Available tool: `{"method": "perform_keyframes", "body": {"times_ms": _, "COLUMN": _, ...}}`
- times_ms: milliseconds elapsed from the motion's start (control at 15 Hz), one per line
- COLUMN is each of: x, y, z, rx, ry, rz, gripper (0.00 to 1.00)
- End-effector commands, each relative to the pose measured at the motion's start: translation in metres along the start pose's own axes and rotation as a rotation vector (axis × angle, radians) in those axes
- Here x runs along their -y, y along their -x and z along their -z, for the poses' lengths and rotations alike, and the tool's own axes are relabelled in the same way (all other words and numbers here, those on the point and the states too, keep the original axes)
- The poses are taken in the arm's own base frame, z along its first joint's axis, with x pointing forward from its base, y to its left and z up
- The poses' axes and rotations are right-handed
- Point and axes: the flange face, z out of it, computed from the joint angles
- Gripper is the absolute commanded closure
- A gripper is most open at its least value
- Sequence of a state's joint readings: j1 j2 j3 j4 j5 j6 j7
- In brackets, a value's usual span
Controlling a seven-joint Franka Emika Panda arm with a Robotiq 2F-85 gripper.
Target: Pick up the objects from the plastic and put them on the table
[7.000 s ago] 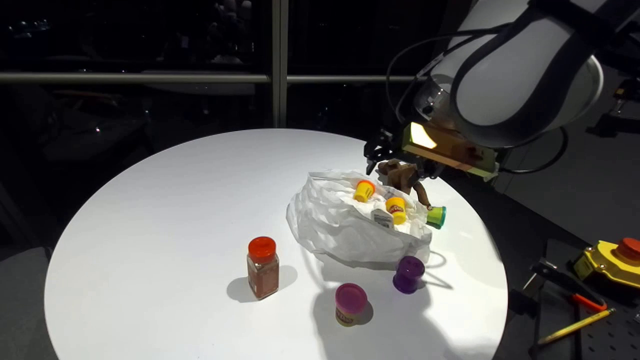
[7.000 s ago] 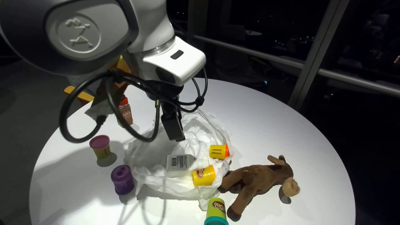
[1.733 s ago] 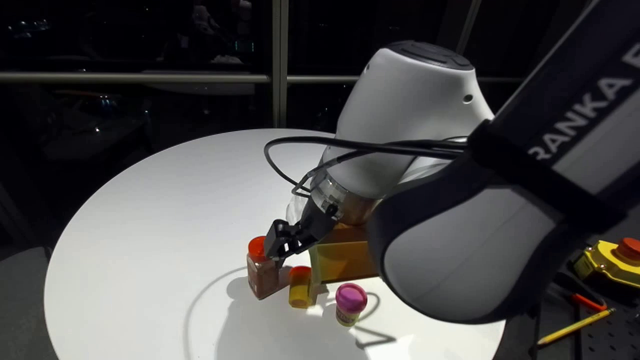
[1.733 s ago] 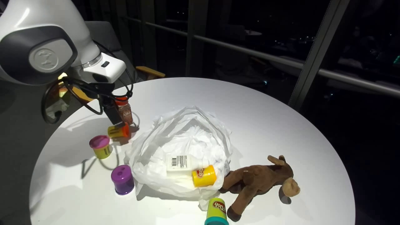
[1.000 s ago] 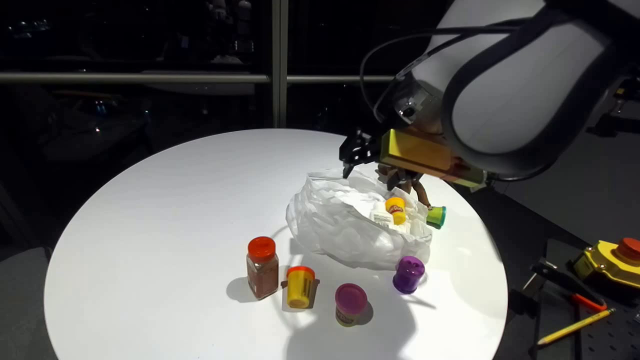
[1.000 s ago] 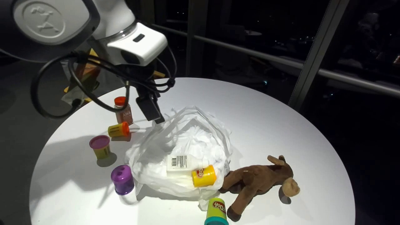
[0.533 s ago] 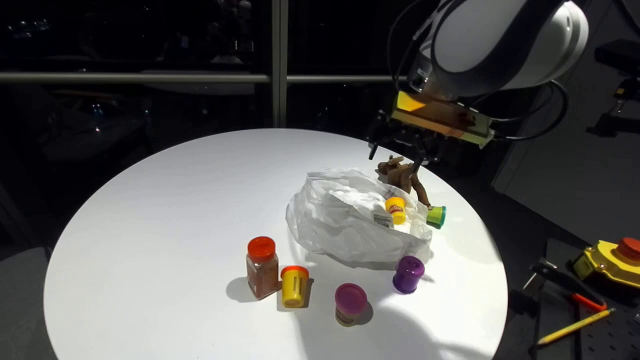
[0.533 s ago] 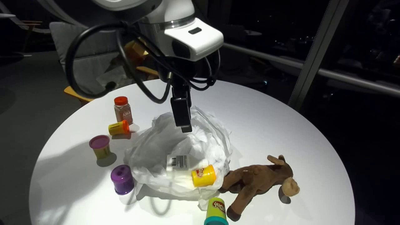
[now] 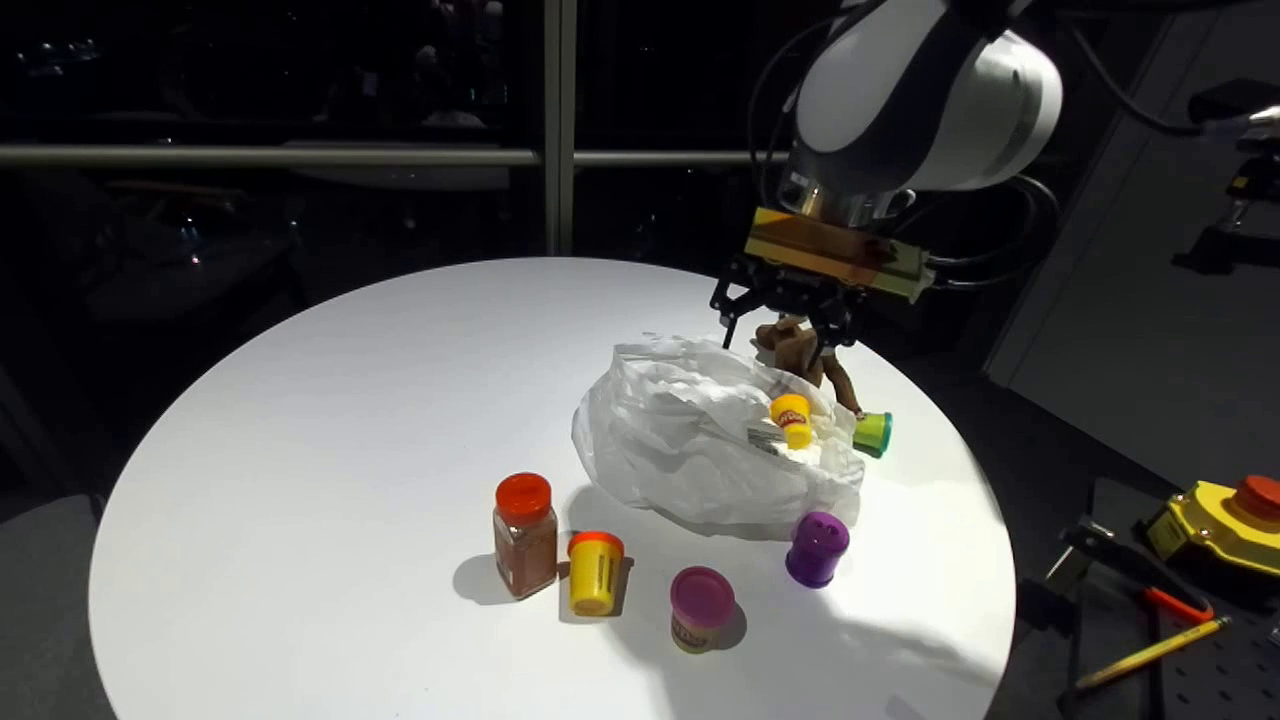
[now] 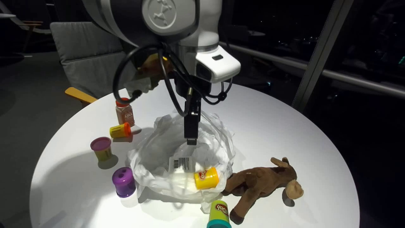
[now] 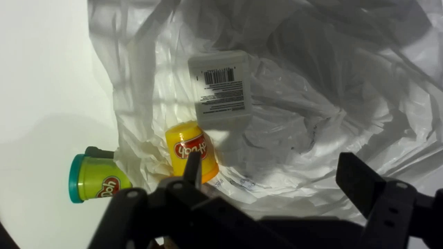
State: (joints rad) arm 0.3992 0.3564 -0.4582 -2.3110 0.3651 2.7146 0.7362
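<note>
On the white table (image 9: 320,420) are an upright pink-lidded tub (image 9: 699,606), a red-orange-lidded tub (image 9: 596,572) lying on its side, and a red-capped jar (image 9: 526,540) just beside it; whether those two touch, I can't tell. A purple pot (image 9: 817,550) stands close by the plastic (image 9: 680,450), crumpled and whitish. In it lie a yellow tub (image 11: 183,145) and a white labelled container (image 11: 221,90), the container half in shadow, its fine print too small to read. The gripper (image 9: 773,353) hangs over the plastic, released, its jaws wide apart; in the wrist view it covers part of the yellow tub. In one exterior view it hides some of the brown stuffed animal (image 9: 797,350), which lies past the plastic. Near that is a green tub (image 10: 219,211), its teal lid cut off at the bottom of an exterior view. The arm (image 9: 860,85) is cut off at the top in both exterior views. The windows (image 9: 300,90) beyond are dark, the shapes behind them hard to make out.
</note>
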Motion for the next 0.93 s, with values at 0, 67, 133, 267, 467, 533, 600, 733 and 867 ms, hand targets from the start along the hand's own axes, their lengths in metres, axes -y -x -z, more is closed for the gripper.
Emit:
{"method": "perform_keyframes", "body": {"times_ms": 0, "x": 0.009, "y": -0.02, "z": -0.04, "rx": 0.034, "ry": 0.024, "rz": -0.036, "gripper": 0.0}}
{"method": "perform_keyframes", "body": {"times_ms": 67, "x": 0.009, "y": -0.022, "z": -0.049, "rx": 0.047, "ry": 0.033, "rz": -0.038, "gripper": 0.0}}
{"method": "perform_keyframes", "body": {"times_ms": 133, "x": 0.009, "y": -0.024, "z": -0.056, "rx": 0.053, "ry": 0.04, "rz": -0.037, "gripper": 0.0}}
{"method": "perform_keyframes", "body": {"times_ms": 267, "x": 0.009, "y": -0.028, "z": -0.071, "rx": 0.05, "ry": 0.05, "rz": -0.035, "gripper": 0.0}}
{"method": "perform_keyframes", "body": {"times_ms": 467, "x": 0.01, "y": -0.032, "z": -0.086, "rx": 0.048, "ry": 0.046, "rz": -0.02, "gripper": 0.0}}
{"method": "perform_keyframes", "body": {"times_ms": 533, "x": 0.011, "y": -0.033, "z": -0.09, "rx": 0.034, "ry": 0.035, "rz": -0.021, "gripper": 0.0}}
{"method": "perform_keyframes", "body": {"times_ms": 600, "x": 0.012, "y": -0.035, "z": -0.093, "rx": 0.023, "ry": 0.031, "rz": -0.019, "gripper": 0.0}}
{"method": "perform_keyframes", "body": {"times_ms": 733, "x": 0.013, "y": -0.04, "z": -0.099, "rx": 0.004, "ry": 0.019, "rz": -0.022, "gripper": 0.0}}
{"method": "perform_keyframes", "body": {"times_ms": 867, "x": 0.015, "y": -0.043, "z": -0.103, "rx": -0.02, "ry": 0.013, "rz": -0.022, "gripper": 0.0}}
